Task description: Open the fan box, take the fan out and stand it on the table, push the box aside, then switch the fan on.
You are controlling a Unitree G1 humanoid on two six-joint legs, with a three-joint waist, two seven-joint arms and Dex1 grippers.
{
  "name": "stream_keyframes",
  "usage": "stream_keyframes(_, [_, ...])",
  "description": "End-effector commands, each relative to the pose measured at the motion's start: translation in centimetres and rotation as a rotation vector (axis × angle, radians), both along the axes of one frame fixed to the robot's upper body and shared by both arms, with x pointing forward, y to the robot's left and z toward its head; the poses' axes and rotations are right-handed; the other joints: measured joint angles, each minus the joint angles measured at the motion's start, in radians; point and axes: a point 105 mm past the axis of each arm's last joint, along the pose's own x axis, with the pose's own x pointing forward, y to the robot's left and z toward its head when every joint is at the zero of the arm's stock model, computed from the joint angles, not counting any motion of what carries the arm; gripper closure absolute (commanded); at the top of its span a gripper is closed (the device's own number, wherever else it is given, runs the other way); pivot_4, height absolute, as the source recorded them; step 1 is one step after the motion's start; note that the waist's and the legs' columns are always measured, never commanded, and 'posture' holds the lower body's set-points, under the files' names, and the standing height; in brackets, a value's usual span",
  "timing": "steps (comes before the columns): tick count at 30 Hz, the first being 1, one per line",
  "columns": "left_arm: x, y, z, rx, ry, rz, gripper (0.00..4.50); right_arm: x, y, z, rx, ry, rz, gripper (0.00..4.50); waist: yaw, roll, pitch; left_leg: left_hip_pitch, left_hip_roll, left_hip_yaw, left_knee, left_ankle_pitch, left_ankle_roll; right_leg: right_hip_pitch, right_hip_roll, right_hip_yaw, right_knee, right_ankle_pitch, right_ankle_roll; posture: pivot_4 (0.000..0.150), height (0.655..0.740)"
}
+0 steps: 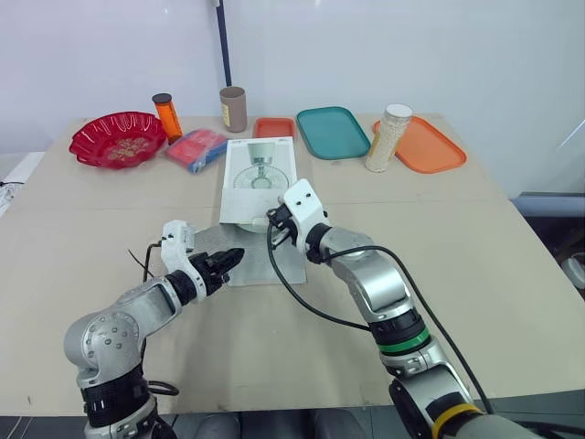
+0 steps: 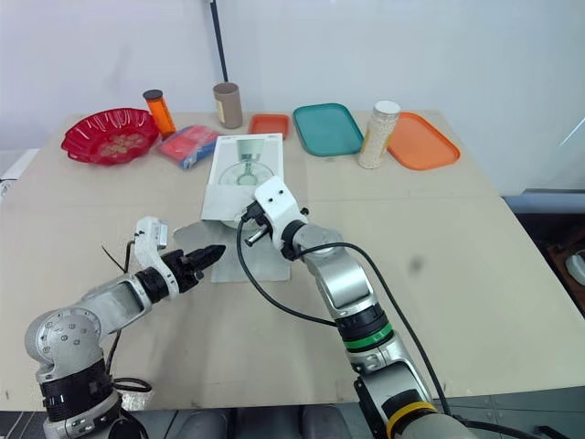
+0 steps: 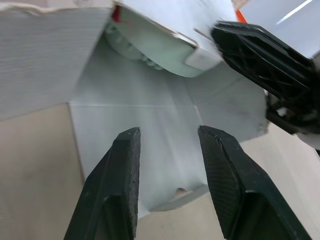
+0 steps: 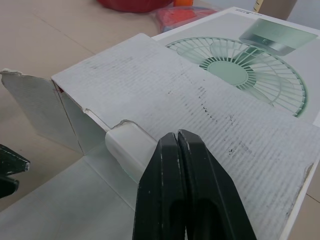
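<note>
The left gripper (image 3: 167,131), jaws slightly apart, sits at the open mouth of the white cardboard fan box (image 1: 260,178) lying mid-table, the right gripper (image 4: 177,136) closed over its top; next, I reckon, grip the pale-green fan (image 3: 150,55) inside and pull

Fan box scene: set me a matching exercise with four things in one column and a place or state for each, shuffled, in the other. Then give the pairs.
Things
1. left tool
2. right tool
3. fan box
4. red bowl

Places and states
A. fingers pressed together, at the box's open end
B. at the far left corner of the table
C. fingers apart, over the box's spread front flap
D. lying flat with its near end flaps open

Pairs: 1-C, 2-A, 3-D, 4-B
</note>
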Motion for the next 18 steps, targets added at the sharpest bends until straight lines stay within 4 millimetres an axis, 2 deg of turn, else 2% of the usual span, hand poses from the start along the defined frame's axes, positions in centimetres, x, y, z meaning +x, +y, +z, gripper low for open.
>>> stream_keyframes(1, [0.8, 0.2, -0.1, -0.026, -0.011, 0.052, 2.72, -0.1, -0.2, -1.4, -0.032, 0.050, -0.007, 4.50, 0.000, 0.000, 0.000, 0.000, 0.000, 0.000, 0.000, 0.000, 0.000, 0.000, 0.000, 0.000, 0.000, 0.000, 0.000, 0.150, 0.7400])
stream_keyframes(8, [1.7, -1.2, -0.5, -0.071, -0.004, 0.050, 2.72, 0.1, -0.4, -1.2, -0.031, 0.046, -0.014, 4.50, 0.000, 0.000, 0.000, 0.000, 0.000, 0.000, 0.000, 0.000, 0.000, 0.000, 0.000, 0.000, 0.000, 0.000, 0.000, 0.150, 0.7400])
stream_keyframes(18, [2.7, -1.3, -0.3, -0.129, -0.028, 0.098, 2.72, 0.3, -0.7, 0.4, -0.021, 0.012, -0.018, 4.50, 0.000, 0.000, 0.000, 0.000, 0.000, 0.000, 0.000, 0.000, 0.000, 0.000, 0.000, 0.000, 0.000, 0.000, 0.000, 0.150, 0.7400])
